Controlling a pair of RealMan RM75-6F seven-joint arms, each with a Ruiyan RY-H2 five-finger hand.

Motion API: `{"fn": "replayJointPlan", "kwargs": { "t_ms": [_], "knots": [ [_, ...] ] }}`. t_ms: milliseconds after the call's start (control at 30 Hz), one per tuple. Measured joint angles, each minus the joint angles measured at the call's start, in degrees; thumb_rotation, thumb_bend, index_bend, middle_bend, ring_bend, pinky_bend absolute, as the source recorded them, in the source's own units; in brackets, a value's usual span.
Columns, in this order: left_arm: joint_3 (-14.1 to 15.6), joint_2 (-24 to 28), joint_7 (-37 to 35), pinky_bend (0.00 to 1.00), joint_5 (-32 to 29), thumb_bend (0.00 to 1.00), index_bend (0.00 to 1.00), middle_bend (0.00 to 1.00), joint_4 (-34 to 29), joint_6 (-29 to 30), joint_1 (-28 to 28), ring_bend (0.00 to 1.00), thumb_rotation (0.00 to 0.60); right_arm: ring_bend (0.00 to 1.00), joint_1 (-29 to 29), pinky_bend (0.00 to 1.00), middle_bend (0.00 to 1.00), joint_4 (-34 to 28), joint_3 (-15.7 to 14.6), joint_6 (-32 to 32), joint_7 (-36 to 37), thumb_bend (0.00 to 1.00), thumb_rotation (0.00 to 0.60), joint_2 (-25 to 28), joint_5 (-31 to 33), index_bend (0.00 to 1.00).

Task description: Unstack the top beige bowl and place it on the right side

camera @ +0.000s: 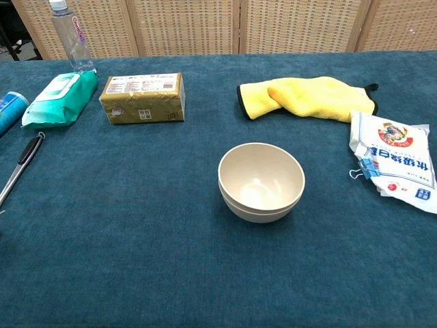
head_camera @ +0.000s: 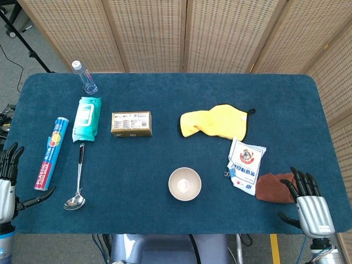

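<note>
The stacked beige bowls [camera: 261, 181] are sitting upright near the middle of the table's front half, the top bowl nested in the lower one; the chest view is showing the seam between the two smooth matte rims, which the head view, looking straight down, is not resolving. The table [head_camera: 165, 99] is wearing a napped dark-blue cloth.

Just right of the bowls, a white printed bag [camera: 394, 160] closed with a blue binder clip [camera: 367, 168] is lying flat. Behind it a soft yellow cloth with black edging [camera: 307, 97] is lying crumpled.

Only the head view is showing both hands. The right hand [head_camera: 309, 203] is hovering at the front right corner with its fingers spread and holding nothing, near a brown cloth [head_camera: 274, 187]. The left hand [head_camera: 7, 181] is hovering at the front left edge, fingers apart, empty.

To the left, a boxy gold package [camera: 143, 98], a green wipes pack [camera: 60, 98], a metal ladle [head_camera: 77, 184], a blue tube [head_camera: 51, 153] and a clear bottle [head_camera: 85, 77] are lying well apart from the bowls.
</note>
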Motion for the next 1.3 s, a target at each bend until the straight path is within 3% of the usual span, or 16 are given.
{"fn": "replayJointPlan", "kwargs": {
  "t_ms": [900, 1100, 1300],
  "knots": [
    [-0.3, 0.5, -0.4, 0.00, -0.3, 0.10, 0.00, 0.00, -0.3, 0.4, 0.3, 0.00, 0.326, 0.00, 0.1, 0.00, 0.00, 0.0, -0.1, 0.2, 0.0, 0.00, 0.600, 0.1, -0.3, 0.21],
    [0.1, 0.1, 0.6, 0.00, 0.2, 0.10, 0.00, 0.00, -0.5, 0.2, 0.3, 0.00, 0.325, 0.00, 0.0, 0.00, 0.00, 0.1, 0.1, 1.3, 0.6, 0.00, 0.600, 0.5, -1.2, 0.12],
    [0.1, 0.0, 0.7, 0.00, 0.3, 0.10, 0.00, 0.00, -0.4, 0.2, 0.2, 0.00, 0.325, 0.00, 0.0, 0.00, 0.00, 0.7, 0.2, 1.8, 1.0, 0.00, 0.600, 0.4, -2.0, 0.11]
  ]
}}
